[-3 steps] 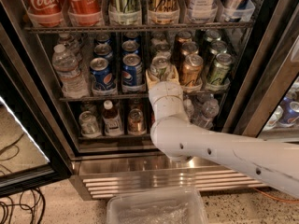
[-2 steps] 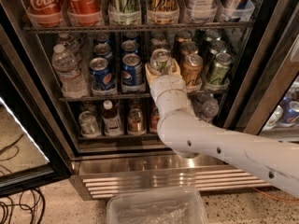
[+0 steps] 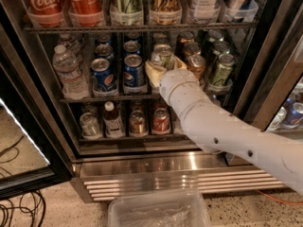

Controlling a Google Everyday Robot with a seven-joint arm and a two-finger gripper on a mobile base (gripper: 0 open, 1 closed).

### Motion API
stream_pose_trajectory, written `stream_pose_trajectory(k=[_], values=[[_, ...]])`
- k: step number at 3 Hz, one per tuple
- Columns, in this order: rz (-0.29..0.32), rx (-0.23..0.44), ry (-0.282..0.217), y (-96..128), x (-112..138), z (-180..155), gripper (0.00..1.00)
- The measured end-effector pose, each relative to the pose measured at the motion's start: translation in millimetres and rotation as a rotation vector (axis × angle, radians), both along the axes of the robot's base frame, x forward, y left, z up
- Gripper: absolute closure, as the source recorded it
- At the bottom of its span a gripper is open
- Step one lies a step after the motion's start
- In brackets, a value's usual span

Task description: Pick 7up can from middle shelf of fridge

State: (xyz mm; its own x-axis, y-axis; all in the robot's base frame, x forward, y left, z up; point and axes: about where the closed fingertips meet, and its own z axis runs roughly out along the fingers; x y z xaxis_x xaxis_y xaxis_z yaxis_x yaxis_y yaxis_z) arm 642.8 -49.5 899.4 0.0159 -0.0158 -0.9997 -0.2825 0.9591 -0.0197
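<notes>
The fridge (image 3: 156,167) stands open in front of me. On its middle shelf (image 3: 109,98) my gripper (image 3: 164,69) reaches in from the lower right on a white arm. It is shut on the 7up can (image 3: 162,56), a pale silvery can with green markings. The tan fingers (image 3: 153,73) flank the can, whose top stands a little higher than the front cans beside it. The lower part of the can is hidden by the wrist.
Blue Pepsi cans (image 3: 134,72) stand just left of the gripper, and water bottles (image 3: 68,72) further left. Brown and olive-green cans (image 3: 220,70) stand to the right. Coca-Cola cans (image 3: 83,1) fill the left of the rack above. Small cans and bottles (image 3: 137,122) sit below. A clear plastic bin (image 3: 158,212) lies on the floor.
The wrist has shifted slightly and the 7up can now shows higher above the gripper than a second ago.
</notes>
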Motion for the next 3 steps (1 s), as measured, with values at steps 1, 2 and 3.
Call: stream_pose_trajectory(k=[1,2,3], values=[[0.093,0.038,0.051,-2,-12,3,1.0],[0.207,0.069,0.082,7,-32,15,1.0],[0.351,0.122,0.122,30,-54,21,1.0]])
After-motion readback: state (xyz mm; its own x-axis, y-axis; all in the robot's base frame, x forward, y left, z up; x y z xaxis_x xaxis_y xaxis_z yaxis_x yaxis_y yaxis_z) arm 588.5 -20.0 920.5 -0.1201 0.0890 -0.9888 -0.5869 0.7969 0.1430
